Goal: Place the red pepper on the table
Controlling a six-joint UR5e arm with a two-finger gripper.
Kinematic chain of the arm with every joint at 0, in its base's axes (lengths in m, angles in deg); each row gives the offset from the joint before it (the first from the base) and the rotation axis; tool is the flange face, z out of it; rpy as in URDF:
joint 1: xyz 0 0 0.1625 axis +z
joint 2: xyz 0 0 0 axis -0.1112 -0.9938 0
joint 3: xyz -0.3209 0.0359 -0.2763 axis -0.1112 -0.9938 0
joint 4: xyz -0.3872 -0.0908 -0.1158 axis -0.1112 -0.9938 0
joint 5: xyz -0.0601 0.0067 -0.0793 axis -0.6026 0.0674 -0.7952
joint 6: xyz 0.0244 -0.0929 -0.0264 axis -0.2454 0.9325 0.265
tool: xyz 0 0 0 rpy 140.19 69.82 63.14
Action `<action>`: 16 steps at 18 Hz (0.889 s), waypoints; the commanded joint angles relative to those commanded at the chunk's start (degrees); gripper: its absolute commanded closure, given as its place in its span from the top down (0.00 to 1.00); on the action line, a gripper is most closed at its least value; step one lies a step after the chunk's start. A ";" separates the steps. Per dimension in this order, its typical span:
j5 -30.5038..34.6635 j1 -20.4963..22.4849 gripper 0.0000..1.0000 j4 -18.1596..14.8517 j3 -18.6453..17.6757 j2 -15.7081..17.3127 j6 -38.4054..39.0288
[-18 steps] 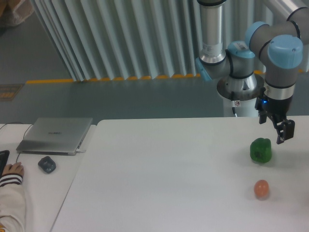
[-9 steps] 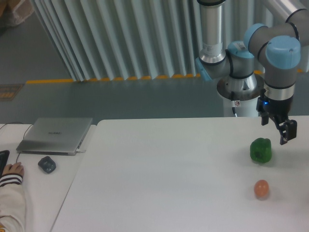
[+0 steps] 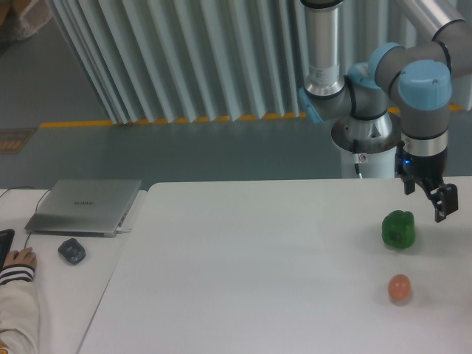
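Observation:
The red pepper is out of view. My gripper (image 3: 426,202) hangs open and empty over the far right of the white table (image 3: 251,258), just above and right of a green bell pepper (image 3: 398,229). Nothing shows between the dark fingers (image 3: 442,202).
A small orange-pink egg-shaped thing (image 3: 399,287) lies in front of the green pepper. The arm's base (image 3: 361,136) stands behind the table's far edge. At the left a smaller desk carries a closed laptop (image 3: 85,206) and a mouse (image 3: 71,251); a person's hand (image 3: 18,258) rests there.
The gripper has drifted a little to the right, still open and empty. The peppers and the egg-shaped thing have stayed put.

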 joint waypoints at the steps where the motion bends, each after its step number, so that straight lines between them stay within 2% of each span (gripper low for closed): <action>1: 0.26 0.35 1.00 1.23 0.35 -0.09 0.09; 3: 3.24 2.19 1.00 3.00 0.70 -0.62 -0.44; 6: 4.31 2.29 1.00 5.28 0.97 -1.50 0.00; 10: 4.22 2.90 1.00 6.43 1.06 -1.93 0.17; 11: 4.31 2.90 1.00 9.83 0.79 -2.89 0.87; 12: 4.22 3.42 1.00 11.77 0.88 -3.42 3.14; 16: 5.36 4.74 1.00 12.06 3.07 -6.06 4.13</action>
